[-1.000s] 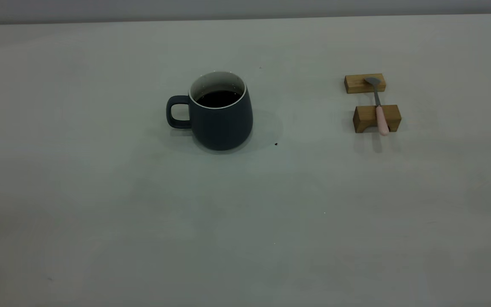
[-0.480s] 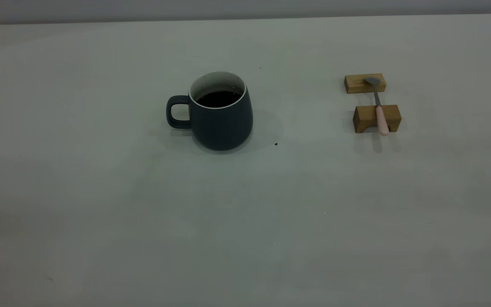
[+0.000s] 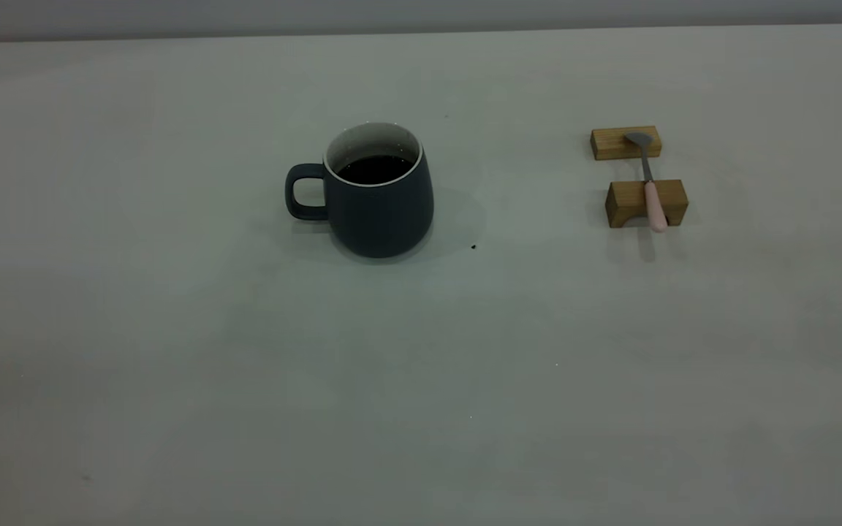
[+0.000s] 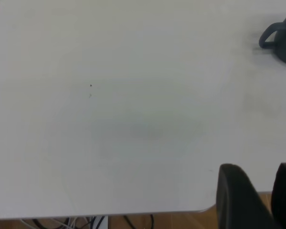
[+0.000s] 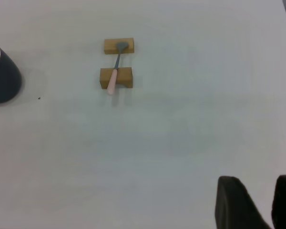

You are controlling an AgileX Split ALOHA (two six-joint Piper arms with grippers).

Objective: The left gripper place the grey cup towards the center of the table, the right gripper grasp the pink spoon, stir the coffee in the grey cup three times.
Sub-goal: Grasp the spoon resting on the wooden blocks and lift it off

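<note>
Grey cup [image 3: 379, 193] with coffee [image 3: 375, 169] on worktop [image 3: 421, 365].
Both hands, left hand [image 4: 260, 195] and right hand [image 5: 257, 202], are seen parted; pink spoon [image 3: 649, 183] is laid across wooden blocks [image 3: 646, 202].

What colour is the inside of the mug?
White above the dark coffee; the grey cup shows it best in the exterior view.

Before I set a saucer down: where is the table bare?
Free: the whole near half of the table, the wide stretch left of the cup, and the gap between cup and spoon. Tight only at the two wooden blocks under the spoon. No gripper is over the table in the exterior view.
</note>
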